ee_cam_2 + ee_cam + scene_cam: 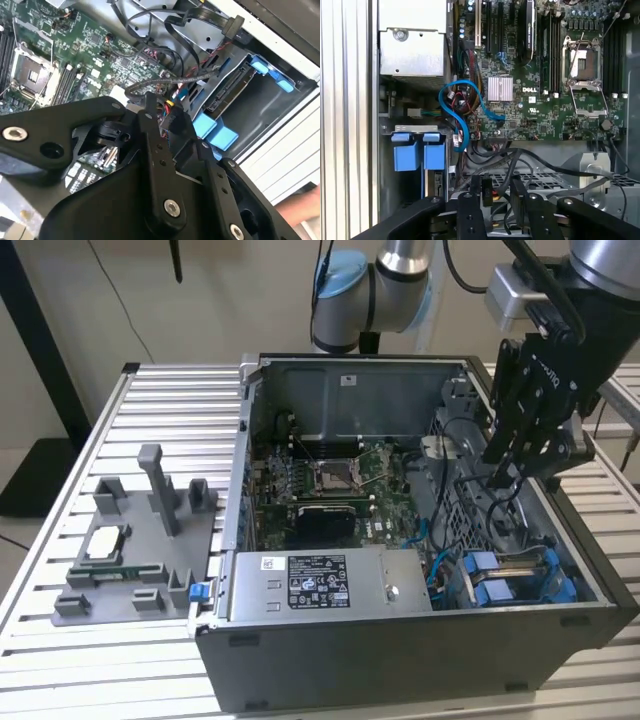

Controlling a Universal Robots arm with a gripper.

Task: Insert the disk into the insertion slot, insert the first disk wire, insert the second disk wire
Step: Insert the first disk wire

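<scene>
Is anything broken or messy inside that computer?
Nothing looks broken or spilled. The disk sits straight in its slot. The odd bit is a flat black wire near it in the second wrist view: its plug seems to hang loose, joined to nothing, among a tangle of other wires.

Open dark grey computer case [400,665] on a slatted metal table [60,680]. Inside, lying flat, a green motherboard [300,480] with a square CPU socket [333,475] near its middle. Along the case's near edge in the exterior view, a silver power-supply box [330,585] with a white-and-black label on top. In the first wrist view, a small finned silver heatsink [500,90] near long black memory slots [552,50]. At the exterior view's left, just beside the case, a grey fixture tray [140,550] bearing an upright post [155,485], a square silver chip [105,540] and a green memory stick [115,573].
</scene>
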